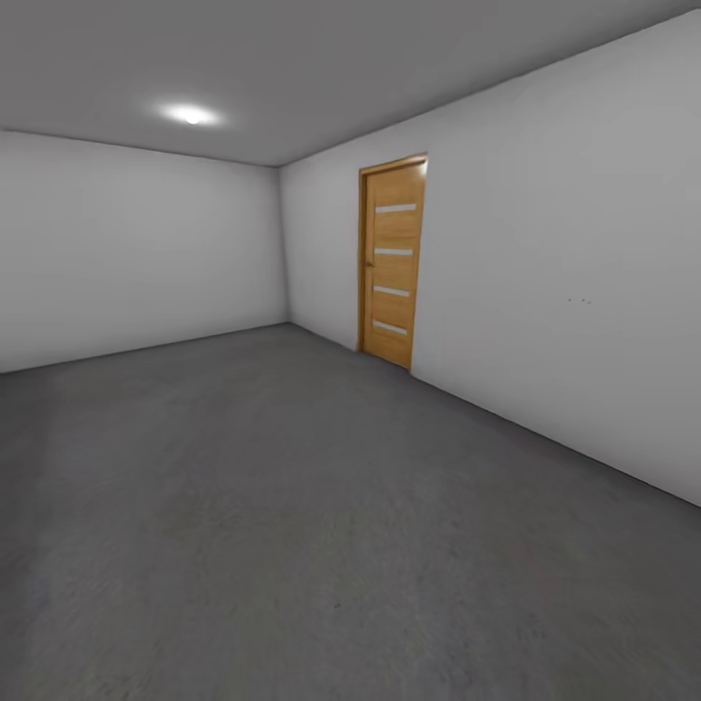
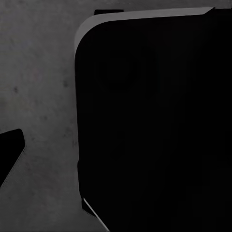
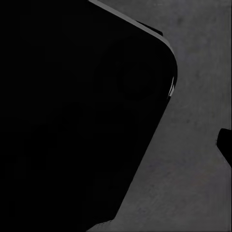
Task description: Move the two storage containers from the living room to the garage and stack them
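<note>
A bare garage with plain grey-white walls (image 1: 136, 243) and a dark grey speckled concrete floor (image 1: 292, 526) spreads ahead; a wooden door with four pale horizontal slits (image 1: 393, 261) stands in the right wall. No writing is legible. Both wrist views show black robot bodywork (image 2: 154, 125) over concrete; the state of either arm's jaws cannot be told.
</note>
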